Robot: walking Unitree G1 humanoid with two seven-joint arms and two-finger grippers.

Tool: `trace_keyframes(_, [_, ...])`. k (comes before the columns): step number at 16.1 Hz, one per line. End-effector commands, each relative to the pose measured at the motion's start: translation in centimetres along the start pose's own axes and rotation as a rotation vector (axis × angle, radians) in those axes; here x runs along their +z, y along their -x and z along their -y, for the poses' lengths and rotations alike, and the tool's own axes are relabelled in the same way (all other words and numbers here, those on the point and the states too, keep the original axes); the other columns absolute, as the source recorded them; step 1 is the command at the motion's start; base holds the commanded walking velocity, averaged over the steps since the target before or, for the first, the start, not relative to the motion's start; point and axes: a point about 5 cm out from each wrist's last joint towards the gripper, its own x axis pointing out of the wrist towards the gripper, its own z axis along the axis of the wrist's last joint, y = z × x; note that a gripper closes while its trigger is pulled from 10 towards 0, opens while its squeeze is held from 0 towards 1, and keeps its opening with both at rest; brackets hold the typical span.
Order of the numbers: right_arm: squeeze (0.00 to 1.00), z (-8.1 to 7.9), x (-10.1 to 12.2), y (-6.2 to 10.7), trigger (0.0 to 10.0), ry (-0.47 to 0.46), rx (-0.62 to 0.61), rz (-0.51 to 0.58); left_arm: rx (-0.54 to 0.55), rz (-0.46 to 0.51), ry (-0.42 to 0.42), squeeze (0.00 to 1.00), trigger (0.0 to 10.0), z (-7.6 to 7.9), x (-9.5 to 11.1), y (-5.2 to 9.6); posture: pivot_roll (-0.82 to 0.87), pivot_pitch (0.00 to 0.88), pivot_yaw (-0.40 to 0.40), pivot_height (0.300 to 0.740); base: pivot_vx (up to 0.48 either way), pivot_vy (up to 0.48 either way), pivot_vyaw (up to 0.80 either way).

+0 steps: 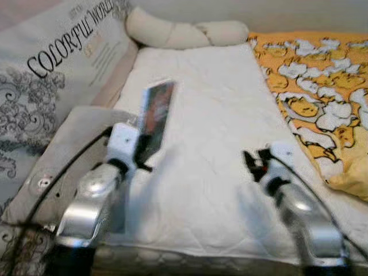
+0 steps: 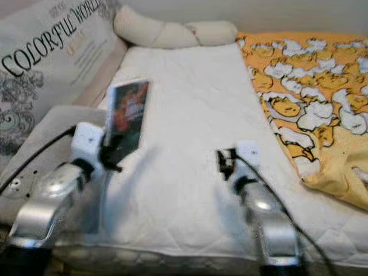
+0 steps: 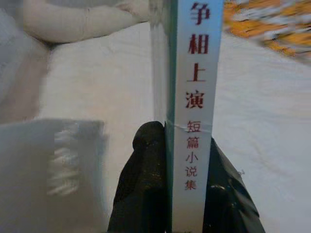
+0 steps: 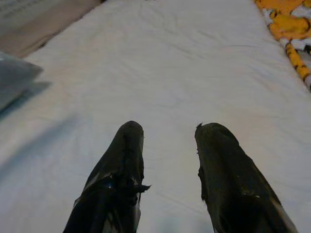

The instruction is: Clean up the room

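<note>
Got the book (image 2: 127, 118) pinched upright by its spine in my left gripper (image 3: 187, 194), lifted over the white bed (image 1: 201, 144). Guessing next is carrying it somewhere tidy, so a firm grip matters. My right gripper (image 4: 167, 160) hovers spread apart, holding nothing.

- White quilted mattress pad (image 2: 190, 172) taken as landmark; it runs from just below me up to the far wall.
- My left gripper (image 2: 109, 152) is over the pad's left edge, fingers clamped on a book (image 2: 127, 115) held upright, dark reddish cover facing me.
- My right gripper (image 2: 225, 161) hangs over the pad's middle, nothing in it; fingers spread apart.
- Orange blanket with white pattern (image 2: 310, 103) lies along the pad's right side, overlapping its edge.
- Cream bolster pillow (image 2: 172, 33) sits at the pad's far end.
- Printed "COLORFUL WORLD" pillow (image 2: 46, 63) leans left of the pad.
</note>
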Motion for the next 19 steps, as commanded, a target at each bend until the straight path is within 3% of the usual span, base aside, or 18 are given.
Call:
trace_keyframes(1, [0.00,-0.3,0.4,0.2,10.0,-0.021,0.042,0.010,-0.045,0.002,0.005,0.00,10.0,0.2,0.3,-0.3,-0.01,0.000,0.043,0.740,0.000,0.000,0.00])
trace_keyframes(3, [0.00,0.1,0.8,0.7,10.0,0.003,0.132,-0.016,-0.135,-0.026,0.112,0.00,10.0,0.5,0.5,-1.3,-0.02,0.000,0.050,0.740,0.000,0.000,0.00])
trace_keyframes(4, [0.00,0.2,1.2,1.3,10.0,0.031,0.227,-0.031,-0.239,-0.049,0.194,0.00,10.0,1.1,0.6,-2.0,-0.03,0.000,0.055,0.740,0.000,0.000,0.00])
trace_keyframes(6, [0.00,0.4,1.5,2.0,10.0,0.080,0.301,-0.052,-0.311,-0.085,0.258,0.00,10.0,1.6,0.5,-2.7,-0.04,0.000,0.059,0.740,0.000,0.000,0.00])
trace_keyframes(9, [0.00,1.1,2.4,4.3,10.0,0.171,0.509,-0.137,-0.461,-0.220,0.501,0.00,10.0,2.3,-0.5,-5.3,-0.09,0.000,0.066,0.740,0.000,0.000,0.00])
trace_keyframes(11, [0.00,1.1,2.7,5.3,10.0,0.184,0.580,-0.181,-0.522,-0.301,0.596,0.00,10.0,2.7,-1.4,-6.1,-0.11,0.000,0.067,0.740,0.000,0.000,0.00])
trace_keyframes(13, [0.00,1.1,2.7,6.1,10.0,0.203,0.625,-0.221,-0.486,-0.389,0.675,0.00,10.0,3.0,-2.7,-6.9,-0.14,0.000,0.063,0.740,0.000,0.000,0.00])
trace_keyframes(16, [0.00,0.9,2.8,6.8,10.0,0.216,0.638,-0.244,-0.441,-0.441,0.617,0.00,10.0,3.5,-4.0,-7.6,-0.18,0.000,0.061,0.740,0.000,0.000,0.00])
trace_keyframes(17, [0.00,0.6,2.9,7.2,10.0,0.222,0.639,-0.255,-0.409,-0.458,0.522,0.00,10.0,3.9,-4.7,-7.9,-0.22,0.000,0.057,0.740,0.000,0.000,0.00])
trace_keyframes(19, [0.00,0.2,2.8,8.3,10.0,0.231,0.625,-0.296,-0.366,-0.458,0.423,0.00,10.0,4.3,-5.3,-8.3,-0.26,0.000,0.048,0.740,0.000,0.000,0.00])
